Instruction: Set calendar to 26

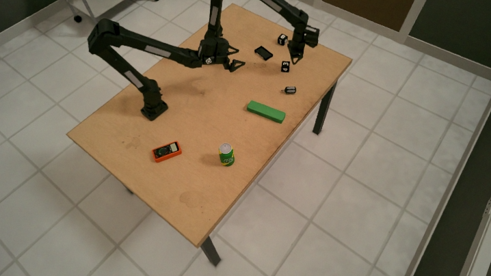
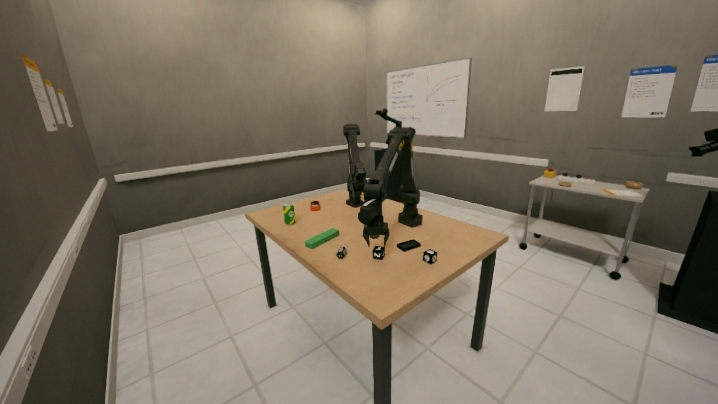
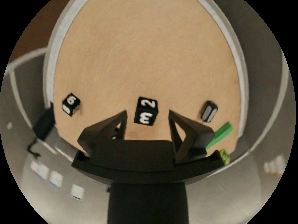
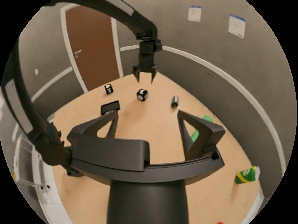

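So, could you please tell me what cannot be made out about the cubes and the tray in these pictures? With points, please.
- Undersides of both cubes [image 1: 285, 66] [image 1: 282, 39]: hidden by the cubes themselves in every view.
- Digits on either cube in the right wrist view: too small.
- Tray [image 1: 263, 52] [image 2: 408, 245] [image 4: 110, 107] in the left wrist view: not discernible.
- Any lettering on the tray: too small in the top and exterior views.
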{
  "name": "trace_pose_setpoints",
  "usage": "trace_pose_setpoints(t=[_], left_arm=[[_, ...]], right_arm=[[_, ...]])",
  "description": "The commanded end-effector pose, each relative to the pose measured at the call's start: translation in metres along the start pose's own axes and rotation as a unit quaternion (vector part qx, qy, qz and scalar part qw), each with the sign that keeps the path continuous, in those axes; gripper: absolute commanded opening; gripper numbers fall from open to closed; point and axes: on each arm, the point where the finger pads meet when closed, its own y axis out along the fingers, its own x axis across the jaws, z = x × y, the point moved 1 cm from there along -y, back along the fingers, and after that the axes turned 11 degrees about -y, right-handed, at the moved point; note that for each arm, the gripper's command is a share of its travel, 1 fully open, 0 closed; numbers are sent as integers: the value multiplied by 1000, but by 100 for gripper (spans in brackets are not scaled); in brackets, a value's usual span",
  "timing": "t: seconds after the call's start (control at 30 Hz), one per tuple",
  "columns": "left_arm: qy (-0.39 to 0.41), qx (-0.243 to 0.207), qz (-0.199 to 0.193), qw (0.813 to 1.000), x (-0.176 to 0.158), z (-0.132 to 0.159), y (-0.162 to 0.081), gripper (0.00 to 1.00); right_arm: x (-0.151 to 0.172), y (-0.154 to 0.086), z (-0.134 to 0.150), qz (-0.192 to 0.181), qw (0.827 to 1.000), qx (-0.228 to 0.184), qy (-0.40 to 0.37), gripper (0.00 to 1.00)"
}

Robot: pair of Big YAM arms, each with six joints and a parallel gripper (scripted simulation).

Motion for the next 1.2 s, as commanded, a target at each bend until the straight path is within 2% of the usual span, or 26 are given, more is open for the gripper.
trace_pose_setpoints(t=[0.0,0.13,0.27,0.33,0.37,0.43,0.6,0.7,0.77,0.83,0.9,0.97,1.03,1.17], left_arm=[[-126,-6,20,992,14,-7,-6,69],[-212,14,44,976,22,-7,-5,69],[-300,39,68,951,28,-8,-5,69],[-300,39,68,951,28,-8,-5,69],[-320,37,80,943,24,-14,-12,69],[-373,64,86,921,34,-7,-5,69],[-471,117,120,866,40,-2,-5,69],[-523,155,138,827,42,2,-4,69],[-546,196,129,804,47,10,21,69],[-567,230,134,780,52,18,30,69],[-567,230,134,780,52,18,30,69],[-583,250,141,760,53,21,31,69],[-585,254,156,754,50,12,24,69],[-569,257,168,763,45,14,18,69]], right_arm=[[0,1,-5,-1,1000,-4,0,100],[0,1,-5,-1,1000,-4,0,100],[0,1,-5,-1,1000,-4,0,100],[0,1,-5,-1,1000,-4,0,100],[0,1,-5,-1,1000,-4,0,100],[0,1,-5,-1,1000,-4,0,100],[0,1,-5,-1,1000,-4,0,100],[0,1,-5,-1,1000,-4,0,100],[0,1,-5,-1,1000,-4,0,100],[0,1,-5,-1,1000,-4,0,100],[0,1,-5,-1,1000,-4,0,100],[0,1,-5,-1,1000,-4,0,100],[0,1,-5,-1,1000,-4,0,100],[0,1,-5,-1,1000,-4,0,100]])
